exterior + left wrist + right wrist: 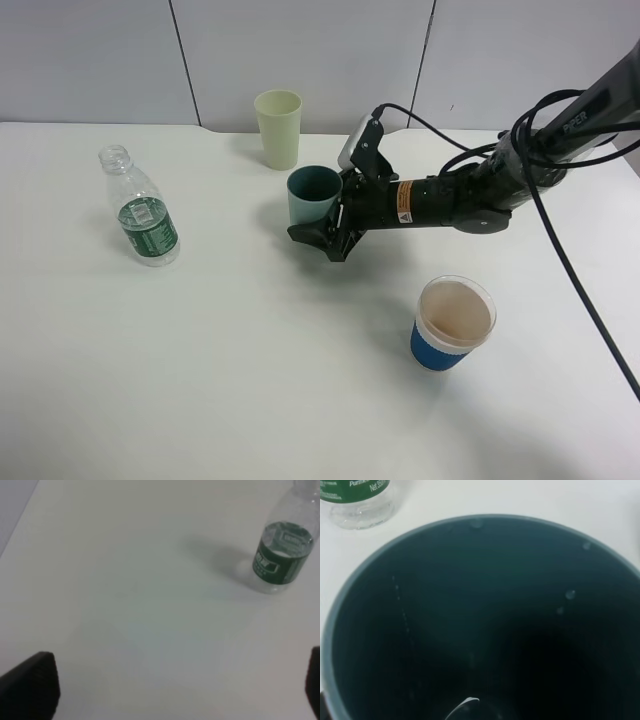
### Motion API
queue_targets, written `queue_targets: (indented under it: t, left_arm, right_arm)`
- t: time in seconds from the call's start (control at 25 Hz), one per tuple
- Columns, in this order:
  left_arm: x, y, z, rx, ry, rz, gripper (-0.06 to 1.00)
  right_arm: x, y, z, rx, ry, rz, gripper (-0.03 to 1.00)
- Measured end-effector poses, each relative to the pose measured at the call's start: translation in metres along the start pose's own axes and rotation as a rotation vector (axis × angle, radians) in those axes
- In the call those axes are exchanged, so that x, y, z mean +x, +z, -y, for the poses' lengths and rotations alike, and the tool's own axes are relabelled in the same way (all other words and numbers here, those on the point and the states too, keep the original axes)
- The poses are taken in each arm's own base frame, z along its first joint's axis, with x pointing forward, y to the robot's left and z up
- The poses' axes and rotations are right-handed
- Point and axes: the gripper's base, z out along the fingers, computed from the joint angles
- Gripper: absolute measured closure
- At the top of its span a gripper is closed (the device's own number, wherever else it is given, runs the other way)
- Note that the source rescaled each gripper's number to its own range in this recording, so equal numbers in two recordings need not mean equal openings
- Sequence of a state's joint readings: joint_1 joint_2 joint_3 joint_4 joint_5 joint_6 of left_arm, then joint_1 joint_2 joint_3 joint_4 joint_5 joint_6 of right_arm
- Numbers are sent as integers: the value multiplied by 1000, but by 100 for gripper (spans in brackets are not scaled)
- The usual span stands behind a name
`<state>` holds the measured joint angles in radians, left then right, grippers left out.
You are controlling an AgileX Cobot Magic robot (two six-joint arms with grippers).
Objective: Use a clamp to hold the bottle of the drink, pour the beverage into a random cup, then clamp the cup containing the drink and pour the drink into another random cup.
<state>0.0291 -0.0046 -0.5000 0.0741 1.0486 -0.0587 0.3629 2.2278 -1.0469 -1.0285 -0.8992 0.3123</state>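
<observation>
Right end effector (322, 232) sits around the lower half of the teal cup (313, 193), jaws on either side of its wall; whether they are gripping or have just slackened cannot be told from here. The cup stands upright on the surface (280, 380), its long axis vertical, just in front of the pale green cup (278, 127). The blue cup (452, 323) lies nearer the camera and to the right of the held cup, well apart from it, on the right arm's own side. In the right wrist view only a few droplets cling inside the teal cup, and its dark bottom probably holds little. Left end effector (180, 682) gapes wide and empty near the bottle (140, 210).
</observation>
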Motion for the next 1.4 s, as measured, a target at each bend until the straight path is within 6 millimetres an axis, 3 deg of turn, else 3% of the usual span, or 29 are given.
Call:
queue_targets:
  t: [0.36, 0.96, 1.2, 1.28, 1.4]
  left_arm:
    - [0, 0, 0, 0, 0, 0, -6]
    - [0, 0, 0, 0, 0, 0, -6]
    - [0, 0, 0, 0, 0, 0, -6]
    - [0, 0, 0, 0, 0, 0, -6]
    - [0, 0, 0, 0, 0, 0, -6]
  right_arm:
    - [-11, -3, 1, -7, 100, 34, 65]
    - [-102, -45, 7, 45, 51, 123, 65]
    - [-130, -68, 13, 166, 32, 84, 65]
    - [-142, -80, 17, 251, 23, 54, 61]
    - [-159, -101, 22, 385, 23, 7, 48]
